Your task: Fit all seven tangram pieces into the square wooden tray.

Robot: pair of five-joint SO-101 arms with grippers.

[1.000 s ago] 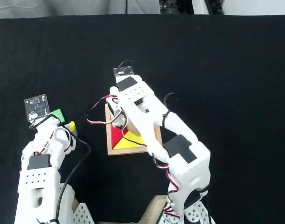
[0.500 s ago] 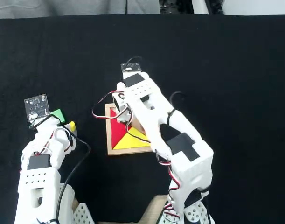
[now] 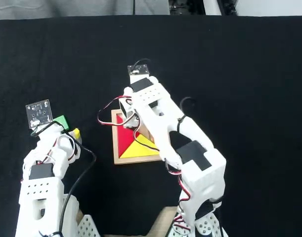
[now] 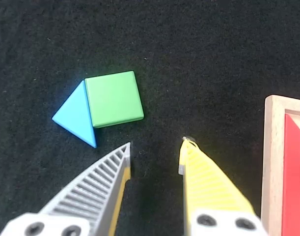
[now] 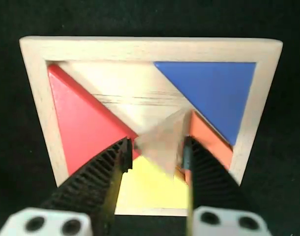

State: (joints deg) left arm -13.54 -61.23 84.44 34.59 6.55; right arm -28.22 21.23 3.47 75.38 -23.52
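The square wooden tray [image 5: 150,48] holds a red triangle [image 5: 86,123], a dark blue triangle [image 5: 213,88], an orange piece [image 5: 208,140] and a yellow triangle [image 5: 150,184]; part of its floor is bare. My right gripper [image 5: 157,152] hangs over the tray's middle, opening around a pale triangle [image 5: 162,142]. In the high view the right arm [image 3: 151,106] covers the right half of the tray [image 3: 115,148]. A green square [image 4: 113,98] and a light blue triangle [image 4: 76,117] lie touching on the cloth. My left gripper [image 4: 156,145] is open just short of them.
Black cloth covers the whole table. The tray's rim [image 4: 273,162] lies close beside the left gripper's yellow finger. The green square [image 3: 62,121] sits near a small circuit board [image 3: 38,113] on the left arm. Open cloth stretches to the far side and right.
The right arm has shifted away from the near edge with the pale triangle, uncovering more of the red and yellow pieces. The left arm has stayed put.
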